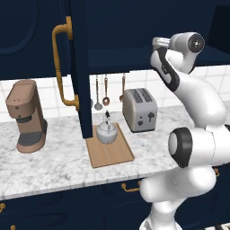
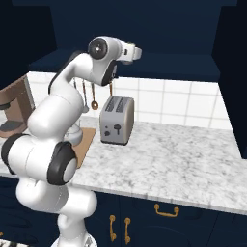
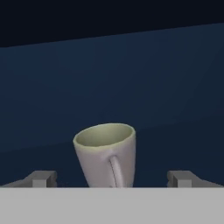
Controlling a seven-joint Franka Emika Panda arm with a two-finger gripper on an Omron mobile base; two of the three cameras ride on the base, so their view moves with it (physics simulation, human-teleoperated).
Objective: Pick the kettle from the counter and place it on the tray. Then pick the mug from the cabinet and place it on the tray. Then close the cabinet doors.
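Observation:
A pale grey-green mug [image 3: 106, 153] stands on the navy shelf inside the cabinet [image 3: 140, 87], its handle turned toward the hand camera. My gripper [image 3: 113, 178] is open, with one fingertip on each side of the mug and a clear gap to both. The silvery kettle [image 1: 107, 131] rests on the wooden tray [image 1: 112, 155] on the counter [image 1: 54, 166]. A cabinet door [image 1: 80, 90] with a curved brass handle [image 1: 60, 67] stands swung open above the tray. My arm reaches up into the cabinet [image 1: 117, 58].
A silver toaster [image 1: 140, 109] stands just right of the tray, also seen as the toaster [image 2: 116, 119]. A brown coffee machine [image 1: 26, 117] is on the counter's left. Utensils [image 1: 105, 92] hang on the tiled wall. The other navy door [image 2: 234, 72] juts out at the right.

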